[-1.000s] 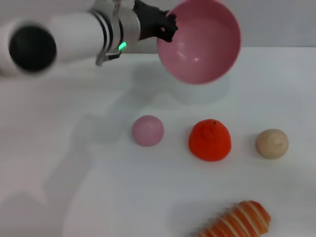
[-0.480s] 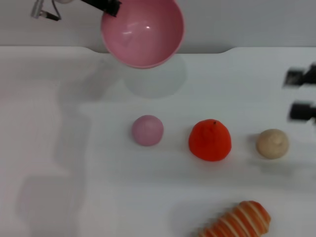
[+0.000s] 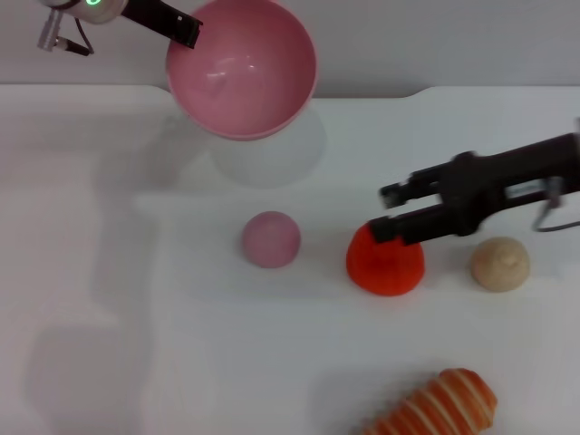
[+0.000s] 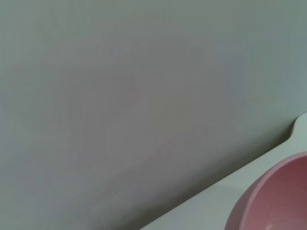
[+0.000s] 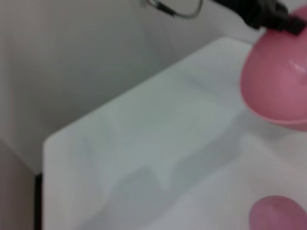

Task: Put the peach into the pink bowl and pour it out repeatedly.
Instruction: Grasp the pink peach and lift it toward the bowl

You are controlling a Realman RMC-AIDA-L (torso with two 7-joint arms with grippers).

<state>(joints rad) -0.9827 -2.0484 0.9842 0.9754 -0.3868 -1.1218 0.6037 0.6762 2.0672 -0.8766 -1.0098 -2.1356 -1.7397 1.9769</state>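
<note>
We seem to be in a lab or robot test room rather than a home. A bare white table [image 3: 82, 272] with a notched far edge stands against a plain grey wall [image 4: 120, 86], and only toy foods lie near its front edge.

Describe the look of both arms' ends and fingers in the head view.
Left gripper: flat black fingers on a silver-white wrist with a green indicator light and a small metal bracket. Right gripper: long matte-black body ending in two slim parallel black fingers, with a thin grey wire loop hanging near its wrist.
</note>
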